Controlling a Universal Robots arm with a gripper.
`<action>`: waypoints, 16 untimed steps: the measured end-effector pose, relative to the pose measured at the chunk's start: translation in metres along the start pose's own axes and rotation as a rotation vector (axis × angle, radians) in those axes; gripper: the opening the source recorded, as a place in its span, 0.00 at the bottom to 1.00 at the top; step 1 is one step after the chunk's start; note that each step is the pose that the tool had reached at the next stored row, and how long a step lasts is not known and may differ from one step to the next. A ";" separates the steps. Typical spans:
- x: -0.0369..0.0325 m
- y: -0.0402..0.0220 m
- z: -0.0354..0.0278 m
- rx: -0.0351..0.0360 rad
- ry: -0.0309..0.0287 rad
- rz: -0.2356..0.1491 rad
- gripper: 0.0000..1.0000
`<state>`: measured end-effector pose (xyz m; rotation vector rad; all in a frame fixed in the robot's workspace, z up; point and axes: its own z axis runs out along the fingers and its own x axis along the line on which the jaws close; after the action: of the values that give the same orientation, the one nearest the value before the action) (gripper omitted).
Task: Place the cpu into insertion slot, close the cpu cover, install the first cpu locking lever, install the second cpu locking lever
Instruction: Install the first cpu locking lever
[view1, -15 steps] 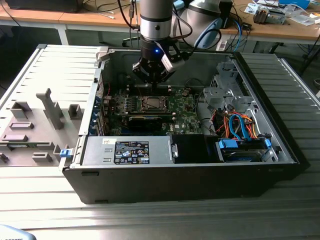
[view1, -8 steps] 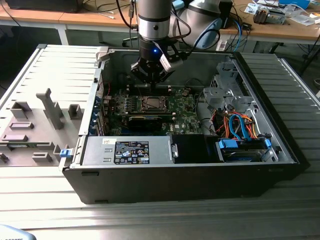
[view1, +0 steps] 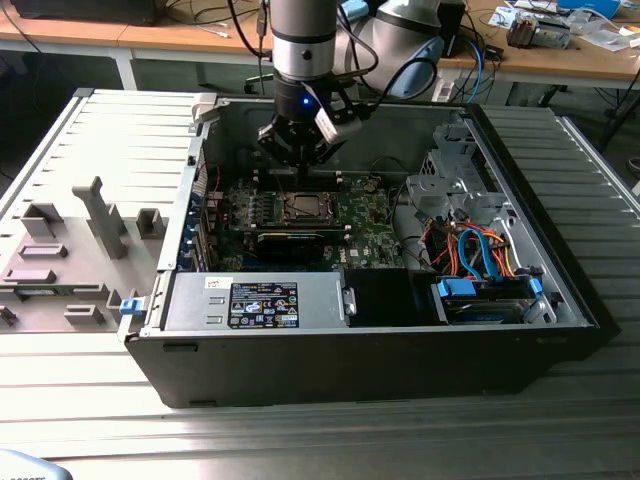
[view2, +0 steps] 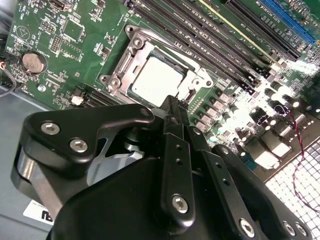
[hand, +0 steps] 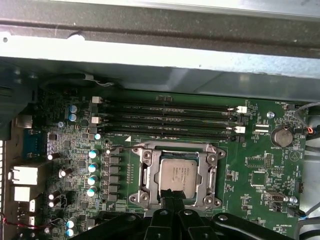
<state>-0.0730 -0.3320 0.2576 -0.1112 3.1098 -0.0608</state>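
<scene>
Hovering low inside the open computer case, just above the green motherboard: gripper, fingers pressed together into one narrow tip, nothing pinched between them. Tip poised at the near edge of the insertion slot, right beside the cpu; contact with either cannot be judged. Seated flat in the slot, grey-beige face up, framed by the cpu cover, silvery metal lying around the chip in both wrist views. Flanked on one side by long black memory slots, with a round coin battery farther off on the board. Resting on a ribbed grey desk in the exterior view, with a grey board of block-shaped fixtures at the exterior view's left.
</scene>
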 end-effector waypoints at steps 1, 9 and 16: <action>0.0002 0.0000 0.0000 0.0000 -0.0001 0.000 0.11; 0.0031 0.0002 -0.0001 0.0000 -0.0001 0.000 0.11; 0.0070 0.0007 -0.0002 0.0000 0.0000 0.000 0.11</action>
<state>-0.0800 -0.3318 0.2576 -0.1113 3.1097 -0.0608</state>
